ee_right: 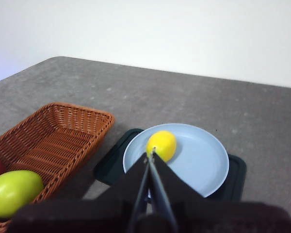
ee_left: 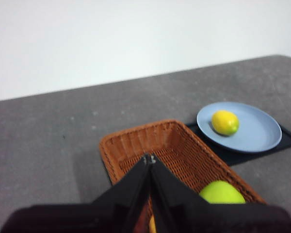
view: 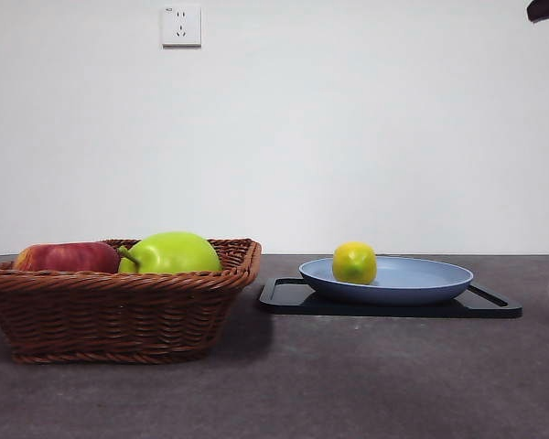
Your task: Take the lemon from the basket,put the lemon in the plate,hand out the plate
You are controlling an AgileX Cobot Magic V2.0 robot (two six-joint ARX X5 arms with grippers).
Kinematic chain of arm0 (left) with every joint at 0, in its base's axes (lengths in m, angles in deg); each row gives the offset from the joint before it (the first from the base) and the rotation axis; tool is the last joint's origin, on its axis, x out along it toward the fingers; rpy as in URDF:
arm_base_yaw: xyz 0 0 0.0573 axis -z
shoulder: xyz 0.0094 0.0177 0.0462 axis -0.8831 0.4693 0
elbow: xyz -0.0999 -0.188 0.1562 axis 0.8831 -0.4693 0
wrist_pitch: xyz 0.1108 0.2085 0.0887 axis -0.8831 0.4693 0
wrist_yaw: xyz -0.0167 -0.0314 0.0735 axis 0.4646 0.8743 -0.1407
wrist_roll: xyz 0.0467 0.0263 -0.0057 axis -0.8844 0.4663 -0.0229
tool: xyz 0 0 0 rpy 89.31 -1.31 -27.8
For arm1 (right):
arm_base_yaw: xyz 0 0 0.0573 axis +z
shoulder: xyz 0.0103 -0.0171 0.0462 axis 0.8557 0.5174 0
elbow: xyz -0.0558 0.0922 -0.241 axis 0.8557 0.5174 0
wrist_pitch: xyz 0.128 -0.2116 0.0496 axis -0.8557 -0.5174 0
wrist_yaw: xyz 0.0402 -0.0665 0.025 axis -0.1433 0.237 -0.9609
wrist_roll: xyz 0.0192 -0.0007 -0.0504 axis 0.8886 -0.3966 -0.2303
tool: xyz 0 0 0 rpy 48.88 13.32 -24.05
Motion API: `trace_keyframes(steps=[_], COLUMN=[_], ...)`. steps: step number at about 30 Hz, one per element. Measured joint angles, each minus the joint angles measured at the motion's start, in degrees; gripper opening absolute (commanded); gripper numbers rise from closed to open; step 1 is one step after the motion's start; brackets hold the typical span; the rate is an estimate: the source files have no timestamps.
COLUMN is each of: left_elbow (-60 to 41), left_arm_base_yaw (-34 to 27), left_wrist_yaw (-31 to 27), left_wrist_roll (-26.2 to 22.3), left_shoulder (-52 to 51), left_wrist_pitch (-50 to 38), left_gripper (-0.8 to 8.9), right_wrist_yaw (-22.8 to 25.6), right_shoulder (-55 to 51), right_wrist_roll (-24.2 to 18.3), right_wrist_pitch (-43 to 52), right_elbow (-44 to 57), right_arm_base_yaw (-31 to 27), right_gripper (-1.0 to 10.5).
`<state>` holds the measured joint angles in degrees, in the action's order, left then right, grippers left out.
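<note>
Lemon (view: pixel 354 262) already on plate (view: pixel 385 280), off-centre toward the basket (view: pixel 119 311) side; plate on black tray (view: pixel 390 302). Handing out left.

Right tool (ee_right: pixel 151 157) raised but held back short of the plate, jaws together; left tool (ee_left: pixel 149 158) short of the basket, also closed, waiting. Open the right jaws first. Come down ahead onto the bare rim, on the side away from the lemon. Pinch the rim only, lift level and slow; likely to roll on a tilt. Keep clear of the tray edge.

No readable txt; tiny mark on wall socket (view: pixel 181 26) illegible.
</note>
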<state>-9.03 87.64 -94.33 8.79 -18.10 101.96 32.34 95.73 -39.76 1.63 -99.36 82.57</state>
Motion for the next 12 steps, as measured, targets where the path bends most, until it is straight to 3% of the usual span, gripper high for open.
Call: trace_keyframes(steps=[12], left_elbow=[-0.02], left_arm_base_yaw=[0.0], left_wrist_yaw=[0.0], left_wrist_roll=[0.15], left_shoulder=[0.35], left_wrist_pitch=[0.31], left_gripper=[0.06], right_wrist_yaw=[0.0], right_shoulder=[0.85], right_wrist_roll=[0.85], right_wrist_pitch=[-0.09], right_elbow=[0.0], right_arm_base_yaw=[0.0], right_gripper=[0.0])
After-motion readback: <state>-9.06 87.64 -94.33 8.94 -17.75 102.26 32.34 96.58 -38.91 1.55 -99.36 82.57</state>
